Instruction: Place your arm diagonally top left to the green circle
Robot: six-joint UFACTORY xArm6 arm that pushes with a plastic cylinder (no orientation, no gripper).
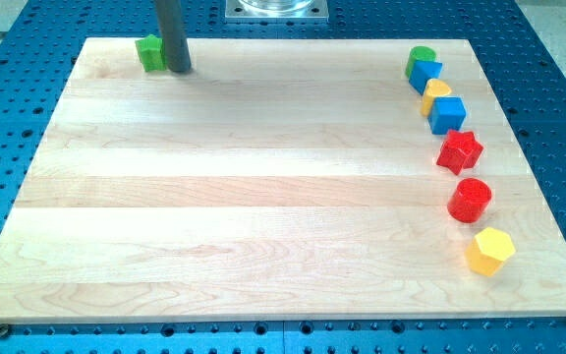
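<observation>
The green circle [421, 56] sits at the view's top right corner of the wooden board [263, 197], touching a blue block [425, 73] just below it. My tip [179, 70] rests on the board near the view's top left corner, far to the left of the green circle. A green block [149, 52], its shape unclear, sits right beside the rod on its left and is partly hidden by it.
Down the view's right side runs a curved row: a yellow block [436, 91], a blue cube [448, 115], a red star [459, 150], a red cylinder [470, 200] and a yellow hexagon [488, 251]. A metal mount [275, 9] is at the top.
</observation>
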